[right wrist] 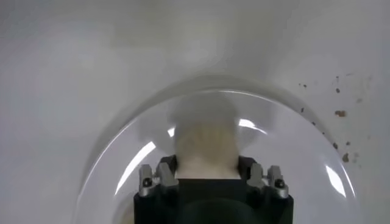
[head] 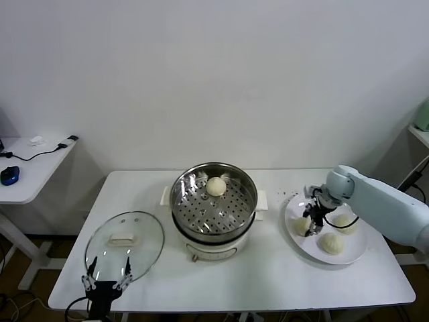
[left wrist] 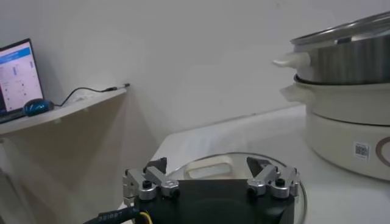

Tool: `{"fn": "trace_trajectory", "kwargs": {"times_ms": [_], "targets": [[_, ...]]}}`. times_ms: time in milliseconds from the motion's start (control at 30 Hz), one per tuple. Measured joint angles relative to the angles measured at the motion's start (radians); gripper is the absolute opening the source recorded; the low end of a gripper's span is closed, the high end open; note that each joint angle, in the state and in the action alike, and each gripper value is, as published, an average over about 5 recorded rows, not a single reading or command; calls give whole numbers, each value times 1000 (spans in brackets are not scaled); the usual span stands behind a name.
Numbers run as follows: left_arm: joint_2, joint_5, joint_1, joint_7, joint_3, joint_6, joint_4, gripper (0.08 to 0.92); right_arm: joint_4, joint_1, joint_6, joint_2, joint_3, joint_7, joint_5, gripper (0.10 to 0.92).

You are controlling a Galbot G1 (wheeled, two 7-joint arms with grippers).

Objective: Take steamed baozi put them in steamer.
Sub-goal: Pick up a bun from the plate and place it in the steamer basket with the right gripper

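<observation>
The steamer [head: 213,231] stands mid-table with one steamed baozi [head: 215,186] on its perforated tray; its steel side [left wrist: 347,61] also shows in the left wrist view. On the white plate [head: 355,258] to the right lie two more baozi [head: 344,222] [head: 330,243]. A third one [head: 301,225] sits at the plate's left side with my right gripper [head: 312,221] closing on it. In the right wrist view this baozi [right wrist: 206,143] is between the jaws of the right gripper [right wrist: 207,165]. My left gripper [head: 106,274] hangs open at the table's front left.
A round glass lid [head: 124,241] with a white handle lies flat, left of the steamer, just beyond the left gripper [left wrist: 210,167]. A side desk [head: 30,168] with a mouse and cable stands far left. Crumbs dot the table near the plate [right wrist: 292,152].
</observation>
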Motion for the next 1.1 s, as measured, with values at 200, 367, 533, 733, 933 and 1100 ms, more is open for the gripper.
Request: {"fn": "trace_trajectory", "kwargs": {"times_ms": [200, 367, 533, 733, 933, 1100], "targets": [[0, 1, 4, -1, 1, 0, 0, 823, 14, 17, -8, -12, -9, -2, 16, 561], [0, 0, 9, -2, 1, 0, -5, 823, 38, 73, -10, -34, -43, -5, 52, 560], [-1, 0, 13, -2, 6, -1, -12, 823, 65, 197, -14, -40, -132, -11, 130, 565], [-3, -3, 12, -1, 17, -3, -14, 823, 89, 402, -33, -5, -279, -8, 281, 568], [-5, -1, 0, 2, 36, -3, -17, 823, 89, 601, -55, 84, -416, 6, 466, 568], [1, 0, -12, 2, 47, 1, -23, 823, 95, 704, -79, 188, -484, 27, 603, 568]]}}
